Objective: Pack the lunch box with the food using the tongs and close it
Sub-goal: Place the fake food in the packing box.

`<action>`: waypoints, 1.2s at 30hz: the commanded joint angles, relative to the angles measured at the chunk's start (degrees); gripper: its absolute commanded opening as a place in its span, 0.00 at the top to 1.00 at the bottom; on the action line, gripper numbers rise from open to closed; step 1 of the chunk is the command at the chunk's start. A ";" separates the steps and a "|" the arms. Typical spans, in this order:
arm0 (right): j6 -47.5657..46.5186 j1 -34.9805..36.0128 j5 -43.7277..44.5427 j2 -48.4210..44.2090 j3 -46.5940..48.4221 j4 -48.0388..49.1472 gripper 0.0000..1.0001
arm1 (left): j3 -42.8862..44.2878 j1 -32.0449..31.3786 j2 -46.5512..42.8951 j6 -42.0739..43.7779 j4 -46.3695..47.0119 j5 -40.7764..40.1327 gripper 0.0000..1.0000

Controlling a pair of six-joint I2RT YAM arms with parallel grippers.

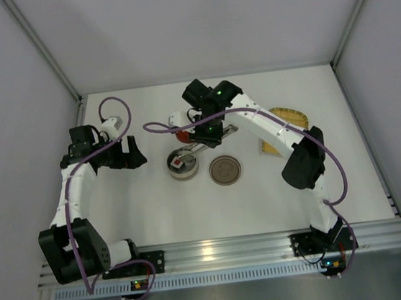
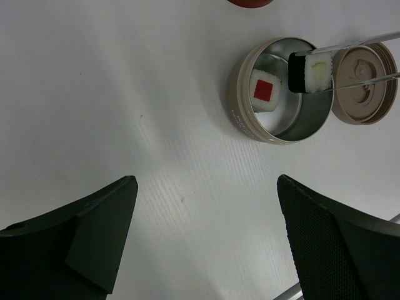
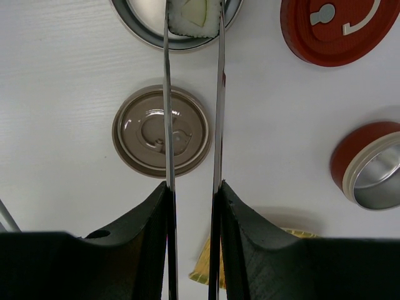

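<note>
One red roll (image 2: pixel 265 92) is already sitting in the tin (image 2: pixel 240 119). The green roll (image 2: pixel 310 73), black-wrapped, is hanging over the tin's rim, pinched in the tongs (image 3: pixel 167 125), and the right gripper (image 3: pixel 192 187) is clenching those tongs. The left gripper (image 2: pixel 206 187) is gaping wide, holding nothing, hovering over the tabletop (image 2: pixel 94 94) near the tin. So I'm guessing we're roughly midway: this roll is waiting to drop in, maybe more food after it, then the lid (image 2: pixel 369 94) lying just beside the tin is going on. Faint print is showing on the tin's wall, too small to read.
</note>
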 commanded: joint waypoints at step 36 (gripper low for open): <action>-1.43 2.61 -0.15 -5.49 -1.68 -10.41 0.48 | -0.04 0.35 -1.60 -0.81 2.06 2.00 0.02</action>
